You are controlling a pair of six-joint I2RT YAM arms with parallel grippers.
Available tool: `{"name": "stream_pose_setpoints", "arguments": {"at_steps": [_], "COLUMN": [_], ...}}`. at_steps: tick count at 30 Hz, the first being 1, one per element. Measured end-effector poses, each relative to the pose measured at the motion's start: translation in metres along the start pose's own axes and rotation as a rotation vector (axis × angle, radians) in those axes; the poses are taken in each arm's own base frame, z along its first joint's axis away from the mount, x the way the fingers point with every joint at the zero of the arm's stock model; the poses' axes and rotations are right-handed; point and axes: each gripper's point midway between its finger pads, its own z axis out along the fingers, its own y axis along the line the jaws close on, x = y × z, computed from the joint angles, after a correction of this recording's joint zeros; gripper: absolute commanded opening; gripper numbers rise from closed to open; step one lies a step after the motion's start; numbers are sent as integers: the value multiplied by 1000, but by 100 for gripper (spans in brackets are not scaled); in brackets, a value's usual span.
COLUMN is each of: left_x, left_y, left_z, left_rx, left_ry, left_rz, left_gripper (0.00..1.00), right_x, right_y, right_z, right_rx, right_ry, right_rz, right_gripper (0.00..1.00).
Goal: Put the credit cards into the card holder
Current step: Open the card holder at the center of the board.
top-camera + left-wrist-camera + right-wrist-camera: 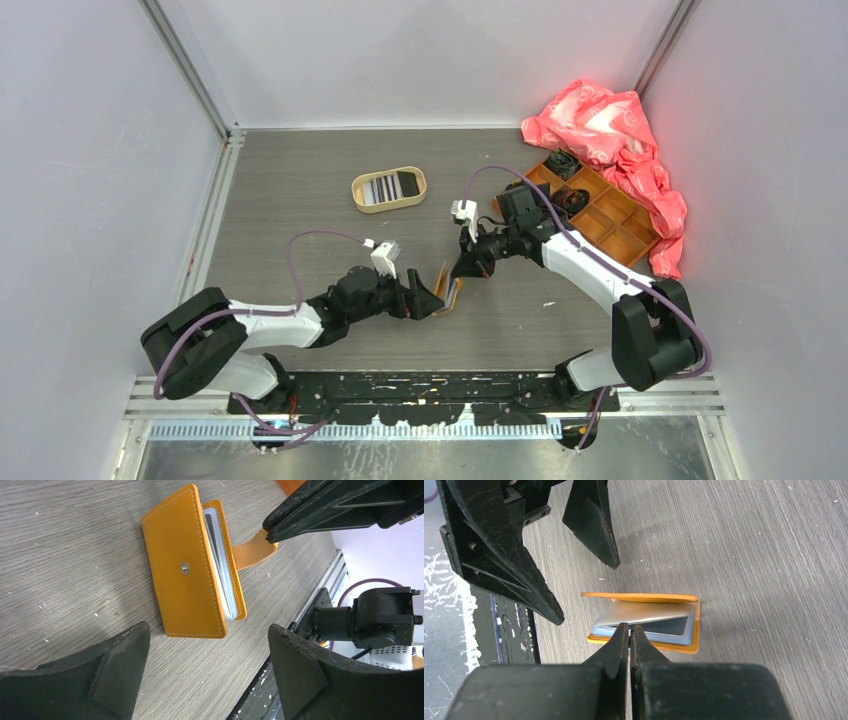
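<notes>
Orange leather card holder (187,575) is held slightly ajar above the table (75,555), its long axis pointing away from the left gripper (209,627), whose jaws stand spread just short of it. The right gripper (629,629) pinches its snap tab (252,552). The cards (390,187) sit close together in the oval tray (357,197).

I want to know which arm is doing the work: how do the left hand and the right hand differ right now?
The left hand stands wide open and holds nothing; the right hand is shut, pinching the snap tab of the card holder. The left hand's fingers flank the holder, apart from it; the right hand's tips meet on the tab. Both are black, two-fingered and close to the same holder.
</notes>
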Motion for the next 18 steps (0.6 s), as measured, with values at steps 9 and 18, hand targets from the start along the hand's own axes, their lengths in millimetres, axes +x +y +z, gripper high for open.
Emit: {"name": "stream_pose_setpoints", "arguments": {"at_steps": [9,18], "left_x": [-13,-6], "left_y": [-1,28], "left_z": [3,10], "left_rx": [-82,-240], "left_ry": [34,85], "left_rz": [58,77], "left_gripper": [34,0], "right_x": [0,8], "right_y": [0,-14], "right_z": [0,-7], "right_rx": [1,55], "right_ry": [0,26], "right_rz": [2,-9], "right_gripper": [1,1]}}
